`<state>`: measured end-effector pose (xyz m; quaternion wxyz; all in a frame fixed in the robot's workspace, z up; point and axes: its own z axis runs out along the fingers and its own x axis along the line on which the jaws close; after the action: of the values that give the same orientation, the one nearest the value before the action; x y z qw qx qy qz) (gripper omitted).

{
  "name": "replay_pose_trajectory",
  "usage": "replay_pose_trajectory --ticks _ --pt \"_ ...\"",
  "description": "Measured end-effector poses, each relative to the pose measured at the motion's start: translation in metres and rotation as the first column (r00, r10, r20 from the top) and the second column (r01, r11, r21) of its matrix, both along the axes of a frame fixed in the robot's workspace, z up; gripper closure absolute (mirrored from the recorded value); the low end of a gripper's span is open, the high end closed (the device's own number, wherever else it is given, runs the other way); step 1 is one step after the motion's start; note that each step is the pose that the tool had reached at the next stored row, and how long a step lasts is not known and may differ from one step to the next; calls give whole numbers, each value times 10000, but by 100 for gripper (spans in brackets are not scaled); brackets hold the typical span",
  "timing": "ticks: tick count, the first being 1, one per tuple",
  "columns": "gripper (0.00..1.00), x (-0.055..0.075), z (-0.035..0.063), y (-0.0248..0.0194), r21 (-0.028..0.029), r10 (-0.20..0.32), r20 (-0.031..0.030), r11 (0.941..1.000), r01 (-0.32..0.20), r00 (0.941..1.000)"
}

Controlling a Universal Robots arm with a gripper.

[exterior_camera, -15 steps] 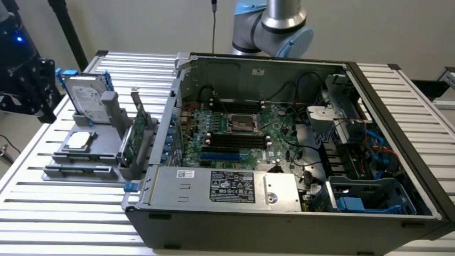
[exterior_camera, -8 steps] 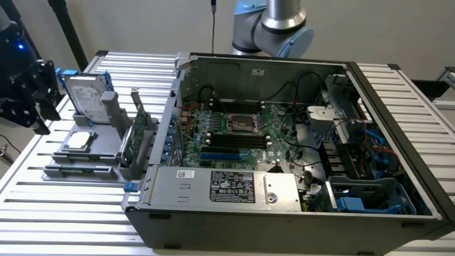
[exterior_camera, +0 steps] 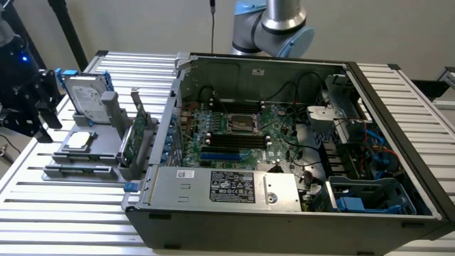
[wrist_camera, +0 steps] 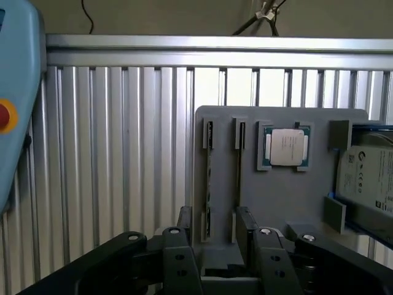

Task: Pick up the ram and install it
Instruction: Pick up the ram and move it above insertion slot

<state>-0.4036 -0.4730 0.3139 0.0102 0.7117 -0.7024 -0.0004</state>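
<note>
Two thin dark ram sticks stand on edge in the slots of a grey parts holder (wrist_camera: 276,203): one ram stick (wrist_camera: 209,166) and a second beside it (wrist_camera: 239,163). My gripper (wrist_camera: 215,236) is open above the holder, and nothing is between its black fingers (wrist_camera: 185,222). Both slots run in line with the gap between the fingers. In the exterior view the gripper (exterior_camera: 42,120) hangs at the left. The open computer case (exterior_camera: 284,224) shows the motherboard's black memory slots (exterior_camera: 238,141).
The holder also carries a processor chip (wrist_camera: 286,147), a silver hard drive with blue rails (exterior_camera: 89,96) and a green expansion card (exterior_camera: 131,141). A light blue pendant with a red button (wrist_camera: 9,117) is close to the wrist. The slatted table (exterior_camera: 64,213) ends in a rail (wrist_camera: 215,43).
</note>
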Motion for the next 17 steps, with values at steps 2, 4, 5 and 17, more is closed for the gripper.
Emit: replay_pose_trajectory --ticks 2,4,5,17 --pt "58 0 -36 -12 1 28 1 10000 -28 10000" --pt "58 0 -64 -30 8 32 -1 10000 -32 10000" --pt "58 0 -80 -41 16 32 0 10000 -32 10000" --pt "58 1 -139 -164 76 32 0 10000 -32 10000"
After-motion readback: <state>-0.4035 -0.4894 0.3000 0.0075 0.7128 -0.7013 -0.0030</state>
